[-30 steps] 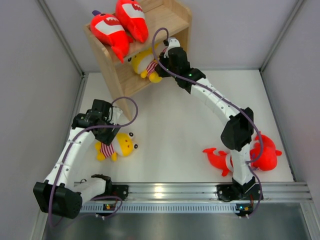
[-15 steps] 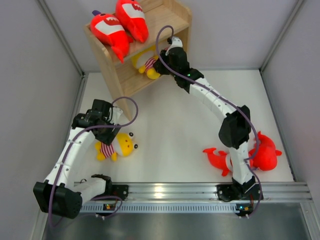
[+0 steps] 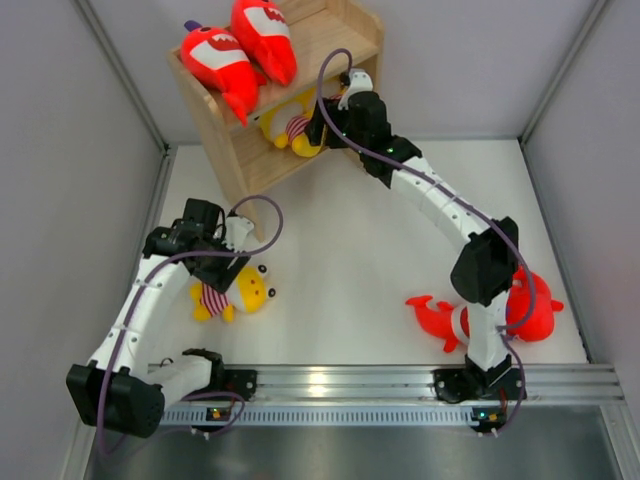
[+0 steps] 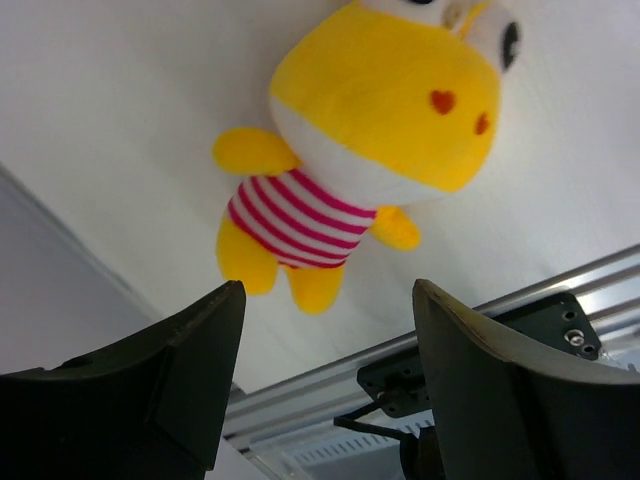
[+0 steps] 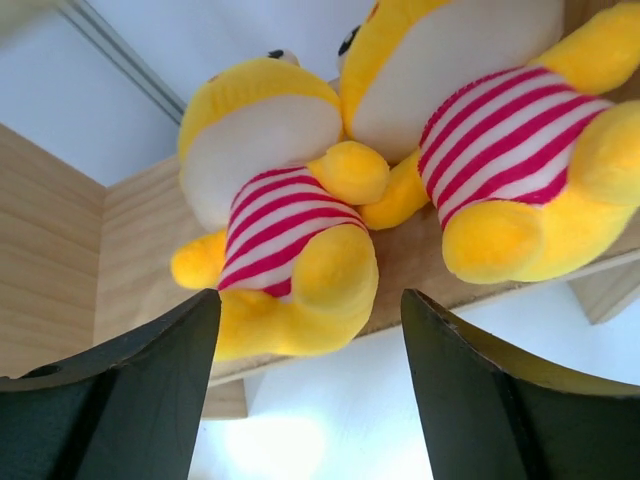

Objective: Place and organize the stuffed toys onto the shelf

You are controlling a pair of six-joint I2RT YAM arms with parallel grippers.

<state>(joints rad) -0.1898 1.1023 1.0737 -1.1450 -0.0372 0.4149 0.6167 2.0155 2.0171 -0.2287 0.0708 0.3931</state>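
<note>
Two striped yellow plushes (image 5: pixel 270 220) crowd the lower shelf (image 5: pixel 50 250) just ahead of the right claw (image 5: pixel 310 330).

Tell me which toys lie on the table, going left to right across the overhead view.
Yellow plush in a striped shirt → red shark plush → second red shark plush, partly hidden behind the right arm.
</note>
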